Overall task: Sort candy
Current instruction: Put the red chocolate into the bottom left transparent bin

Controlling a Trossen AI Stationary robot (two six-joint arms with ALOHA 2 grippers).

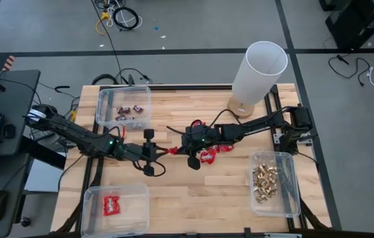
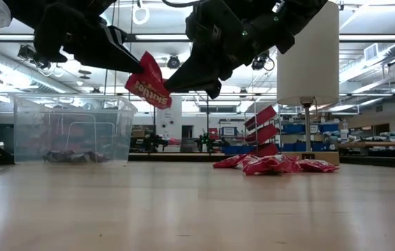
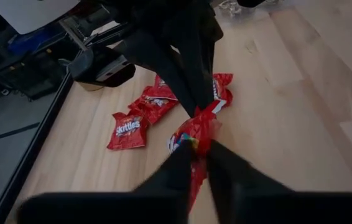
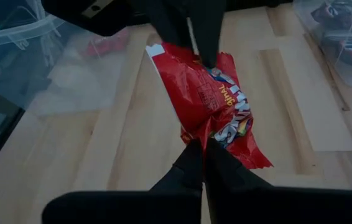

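At the upper left of the high view stands a clear plastic bin (image 1: 124,106) with dark purple-brown mini bars (image 1: 131,110) in it. At the lower left of that view a second clear plastic bin (image 1: 115,208) holds a single shiny red packet (image 1: 111,204).

At mid-frame, above the pale wooden slatted table (image 1: 193,192), the left gripper (image 1: 158,153) and the right gripper (image 1: 175,149) meet on one shiny red candy packet (image 2: 148,81), which hangs in the air between them. Each gripper pinches one end of it, its fingers pressed together on the wrapper.

Just right of centre a small heap of red packets (image 2: 273,164) lies on the wood. A tall white cylinder lamp (image 1: 258,73) stands at the upper right. At the lower right, a third clear bin (image 1: 274,183) holds gold-foil pieces (image 1: 265,180).
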